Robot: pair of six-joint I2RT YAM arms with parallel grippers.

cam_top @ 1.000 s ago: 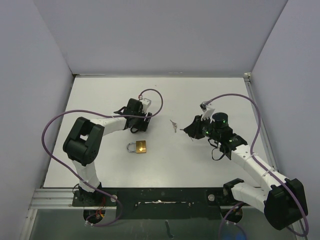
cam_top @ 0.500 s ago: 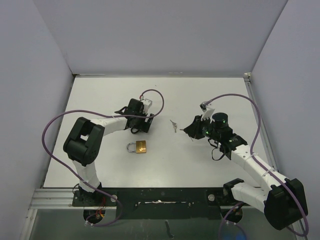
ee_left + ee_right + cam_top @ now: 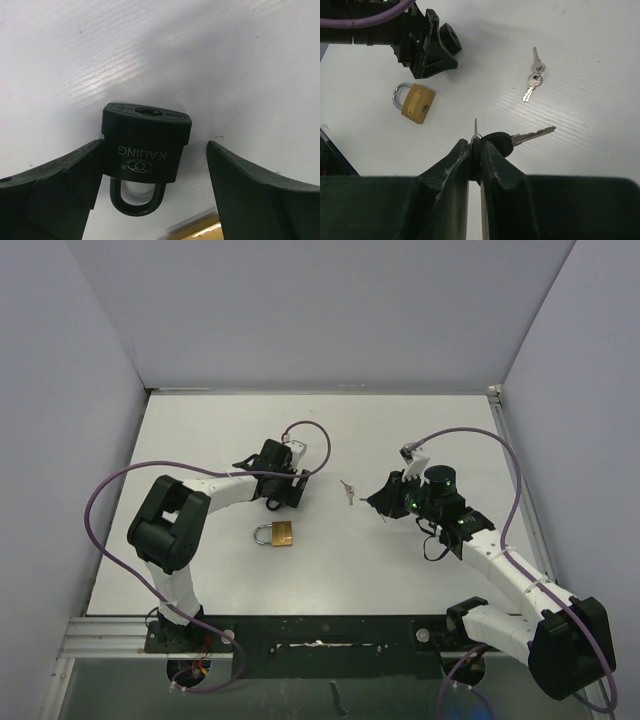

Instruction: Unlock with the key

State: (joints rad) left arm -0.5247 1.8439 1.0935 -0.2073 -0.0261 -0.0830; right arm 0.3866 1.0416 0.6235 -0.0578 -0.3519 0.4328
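Where the left arm (image 3: 215, 485) reaches out over the white bench (image 3: 200, 430), the left gripper (image 3: 155, 144) has its jaws wide open. A black padlock (image 3: 146, 137) sits between them. In the wrist view its keyhole end shows at the top and its loop (image 3: 137, 200) hangs at the bottom. The word KAIJING is on its side, upside down. I cannot tell if the padlock stands up or lies flat. The finger (image 3: 60, 175) on the left of that view looks like it touches the padlock. The other finger (image 3: 255, 195) is apart from it, with a strip of bare bench between them. So the jaws are around the padlock but do not squeeze it.

A bit nearer the arm bases lies a brass padlock (image 3: 281, 534). It is flat on the bench, and its silver loop points left in the top view. It is near the left gripper but not touching it.

Further right, between the two grippers, two small silver keys (image 3: 347, 490) lie on the bench with their heads together.

On the right, the right gripper (image 3: 477, 146) has its jaws closed tight. They pinch a key (image 3: 500, 142) by its black head. A thin ring (image 3: 475, 127) sticks up beside the head. The silver blade (image 3: 535, 133) of the key pokes out to the right in the wrist view. This key is well apart from both padlocks.
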